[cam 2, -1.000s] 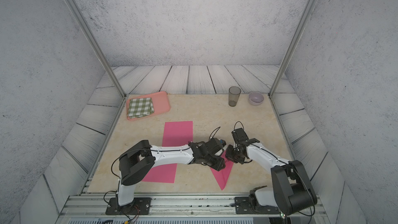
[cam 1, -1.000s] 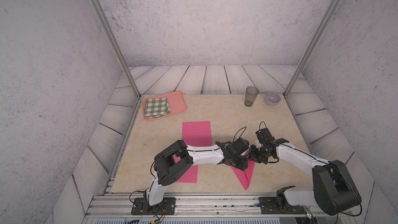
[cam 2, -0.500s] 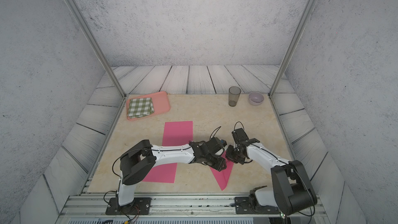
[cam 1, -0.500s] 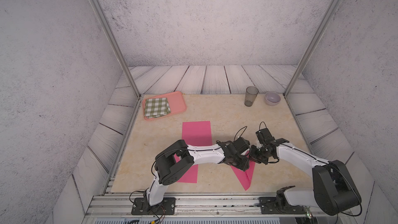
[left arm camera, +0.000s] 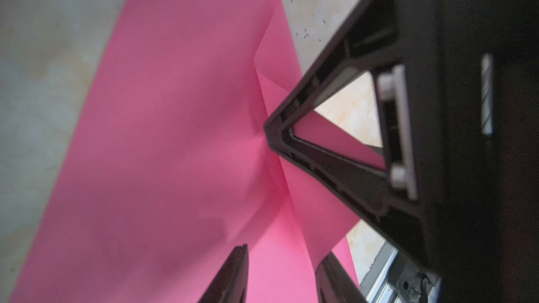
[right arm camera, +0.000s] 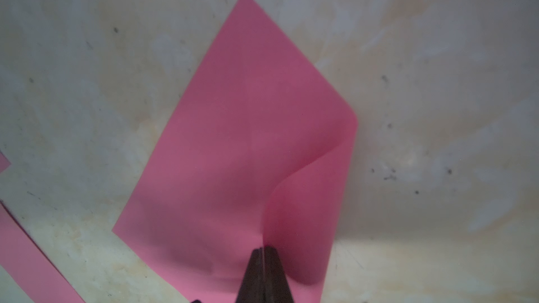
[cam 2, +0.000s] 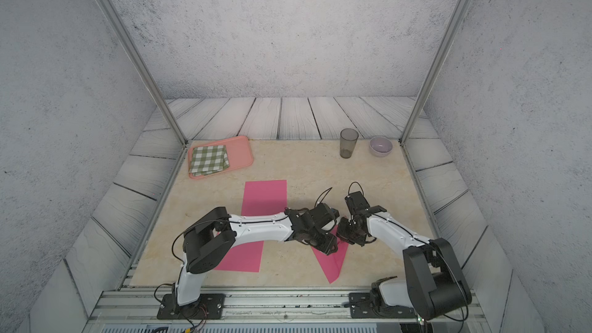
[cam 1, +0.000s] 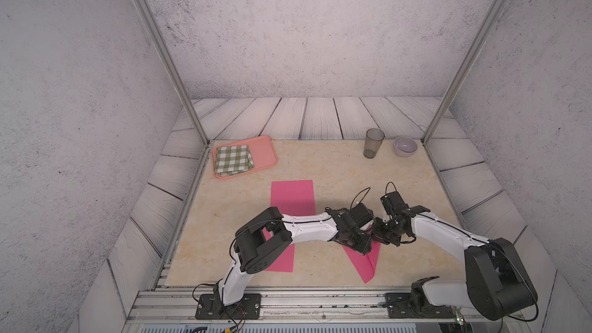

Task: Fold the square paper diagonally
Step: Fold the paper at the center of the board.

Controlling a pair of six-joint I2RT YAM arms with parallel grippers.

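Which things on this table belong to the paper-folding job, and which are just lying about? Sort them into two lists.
In the job: pink square paper, pinched by the shut right gripper; open left gripper over it.

Lying about: second pink sheet; orange tray; green checked cloth on it; grey tumbler; lilac bowl.

Top views overhead — wrist views close, sharing paper (left arm camera: 151, 147).
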